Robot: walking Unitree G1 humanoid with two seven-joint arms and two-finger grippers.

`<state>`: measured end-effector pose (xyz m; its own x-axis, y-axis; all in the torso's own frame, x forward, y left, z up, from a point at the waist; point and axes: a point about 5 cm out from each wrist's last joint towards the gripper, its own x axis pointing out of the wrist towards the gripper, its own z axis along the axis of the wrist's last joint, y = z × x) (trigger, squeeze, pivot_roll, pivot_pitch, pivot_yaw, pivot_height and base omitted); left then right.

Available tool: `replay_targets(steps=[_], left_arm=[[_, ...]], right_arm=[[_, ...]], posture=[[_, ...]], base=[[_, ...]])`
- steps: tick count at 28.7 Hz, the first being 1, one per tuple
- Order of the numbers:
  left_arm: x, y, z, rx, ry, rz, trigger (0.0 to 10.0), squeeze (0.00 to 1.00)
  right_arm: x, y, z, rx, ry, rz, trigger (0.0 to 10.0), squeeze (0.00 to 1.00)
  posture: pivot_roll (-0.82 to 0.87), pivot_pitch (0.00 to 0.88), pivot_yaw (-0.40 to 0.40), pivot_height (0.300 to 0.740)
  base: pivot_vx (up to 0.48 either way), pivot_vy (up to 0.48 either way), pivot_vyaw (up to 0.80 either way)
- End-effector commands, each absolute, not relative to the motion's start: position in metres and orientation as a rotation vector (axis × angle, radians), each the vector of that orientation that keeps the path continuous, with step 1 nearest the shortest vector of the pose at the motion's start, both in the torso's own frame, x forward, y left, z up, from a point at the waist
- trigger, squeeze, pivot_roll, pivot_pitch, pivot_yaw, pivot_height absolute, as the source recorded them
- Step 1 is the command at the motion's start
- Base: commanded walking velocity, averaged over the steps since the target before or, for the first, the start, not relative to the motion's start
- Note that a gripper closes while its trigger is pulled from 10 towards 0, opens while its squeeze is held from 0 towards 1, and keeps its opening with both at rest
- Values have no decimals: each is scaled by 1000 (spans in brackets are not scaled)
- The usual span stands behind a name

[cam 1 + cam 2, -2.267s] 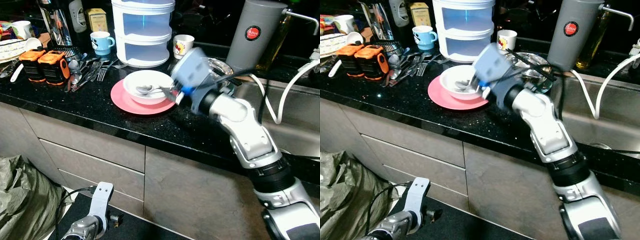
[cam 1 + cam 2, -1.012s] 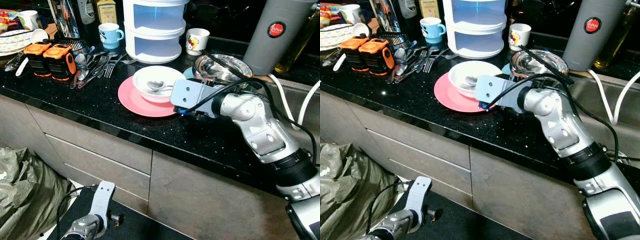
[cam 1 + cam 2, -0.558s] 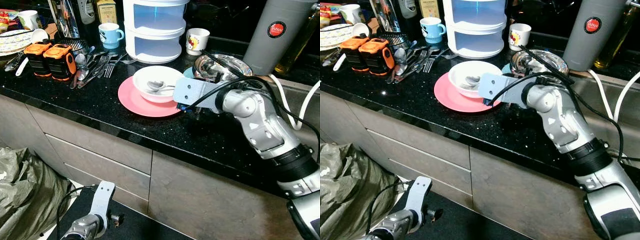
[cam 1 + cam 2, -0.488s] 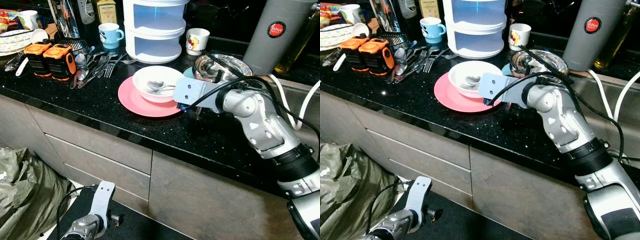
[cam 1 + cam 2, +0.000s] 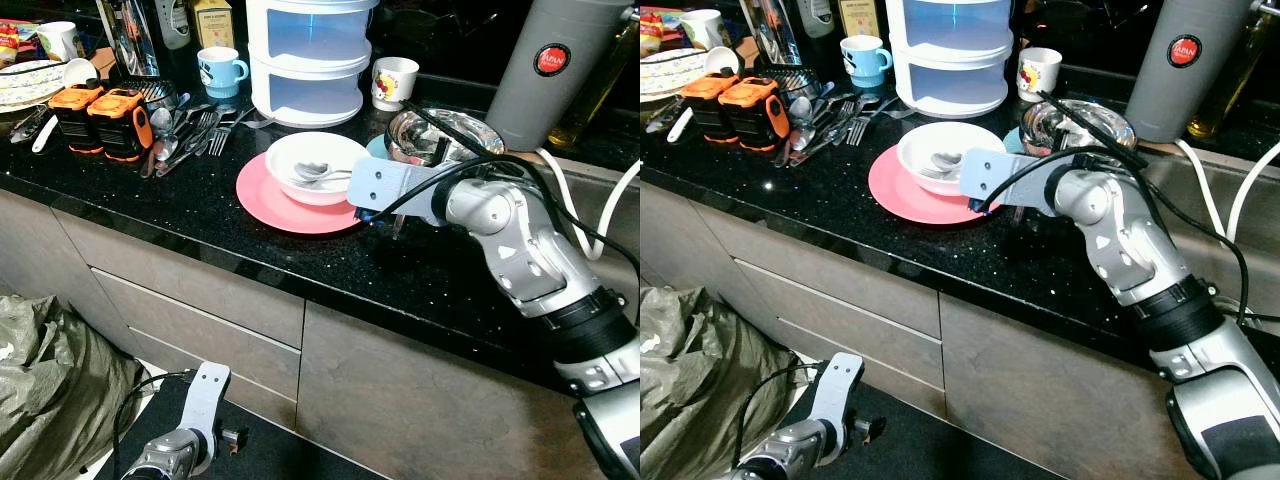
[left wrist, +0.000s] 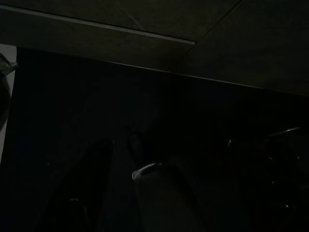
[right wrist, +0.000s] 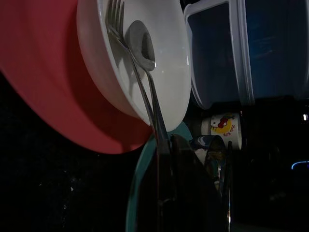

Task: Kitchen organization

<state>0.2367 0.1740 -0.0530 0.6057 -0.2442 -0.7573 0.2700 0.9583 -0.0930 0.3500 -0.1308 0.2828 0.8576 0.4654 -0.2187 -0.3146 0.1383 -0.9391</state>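
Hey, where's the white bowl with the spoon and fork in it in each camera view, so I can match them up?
Left eye view: round white ceramic bowl at centre, on the counter.
Right eye view: bowl slightly left of centre.
Right wrist view: bowl seen side-on, close ahead of the right end effector.
Left wrist view: too dark to make out the bowl.
Shared landmark: the flat pink plate under the bowl.

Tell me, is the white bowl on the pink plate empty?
No, the white bowl on the pink plate holds a spoon and a fork.
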Motion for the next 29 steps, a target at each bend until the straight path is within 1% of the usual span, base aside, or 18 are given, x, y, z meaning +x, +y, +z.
replay_targets(steps=[1,2,11,12,13,14,16,17,18,19,23,29], left_arm=[[232,176,-56,42,898,-305,10000,0],[232,176,-56,43,898,-306,10000,0],[233,176,-56,46,897,-306,10000,0],[233,176,-56,47,897,-307,10000,0],[233,176,-56,47,897,-307,10000,0],[233,176,-56,47,898,-307,10000,0],[233,176,-56,47,898,-308,10000,0],[233,176,-56,47,898,-308,10000,0],[233,176,-56,46,898,-308,10000,0],[233,176,-56,46,897,-308,10000,0],[233,175,-56,44,897,-308,10000,0],[233,175,-56,41,896,-307,10000,0]], right_arm=[[350,-130,287,-1325,-149,567,1686,0],[350,-130,288,-1328,-150,566,118,0],[351,-127,291,-1313,-183,560,0,0],[350,-126,292,-1285,-190,571,10000,400],[350,-126,292,-1285,-190,571,10000,400],[349,-126,293,-1262,-194,579,10000,1000],[353,-133,297,-1324,-194,508,10000,1000],[354,-135,298,-1338,-191,494,10000,792],[354,-137,297,-1341,-178,500,10000,533],[354,-138,296,-1342,-166,506,10000,0],[356,-143,292,-1377,-129,511,10000,0],[354,-144,286,-1380,-99,554,10000,0]], posture=[[-28,71,18,740],[-27,74,20,740],[-25,75,20,740],[-25,75,20,740],[-25,75,20,740],[-25,75,20,740],[-25,75,20,740],[-25,75,20,740],[-30,74,21,740],[-30,74,21,740],[-29,73,20,740],[-29,74,19,740]], base=[[0,0,0],[0,0,0],[0,0,0],[0,0,0],[0,0,0],[0,0,0],[0,0,0],[0,0,0],[0,0,0],[0,0,0],[0,0,0],[0,0,0]])
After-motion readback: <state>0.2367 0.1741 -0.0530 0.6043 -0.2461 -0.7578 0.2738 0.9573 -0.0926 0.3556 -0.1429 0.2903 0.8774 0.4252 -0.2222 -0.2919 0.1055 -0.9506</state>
